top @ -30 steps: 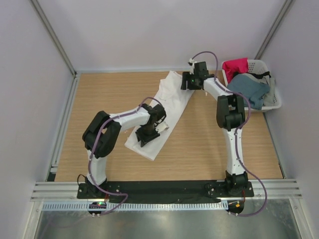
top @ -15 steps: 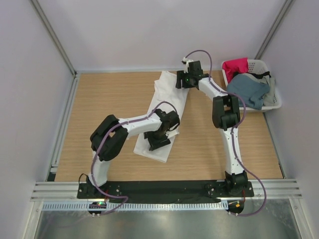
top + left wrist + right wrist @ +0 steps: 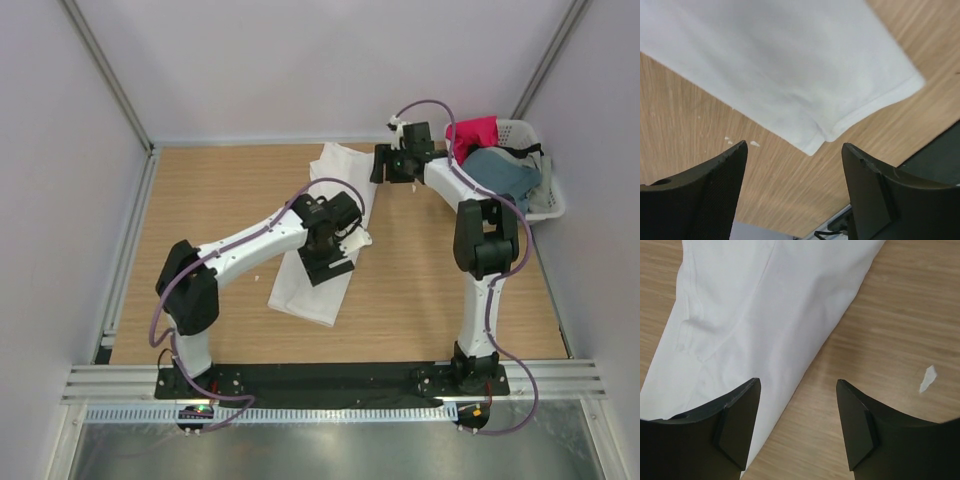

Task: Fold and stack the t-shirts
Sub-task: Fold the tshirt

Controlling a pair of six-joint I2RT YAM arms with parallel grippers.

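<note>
The left gripper point(image 3: 795, 150) is held wide and empty over the white t-shirt's point(image 3: 302, 288) near end, and the right gripper point(image 3: 797, 382) is held likewise over its far end.

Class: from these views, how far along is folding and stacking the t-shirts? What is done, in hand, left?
Done: the white t-shirt lies on the table as a long narrow strip. In hand: the left gripper and right gripper hang open over its ends, holding nothing. Left: folding it shorter, then the red-pink shirt and slate blue shirt, bunched in the basket.
</note>
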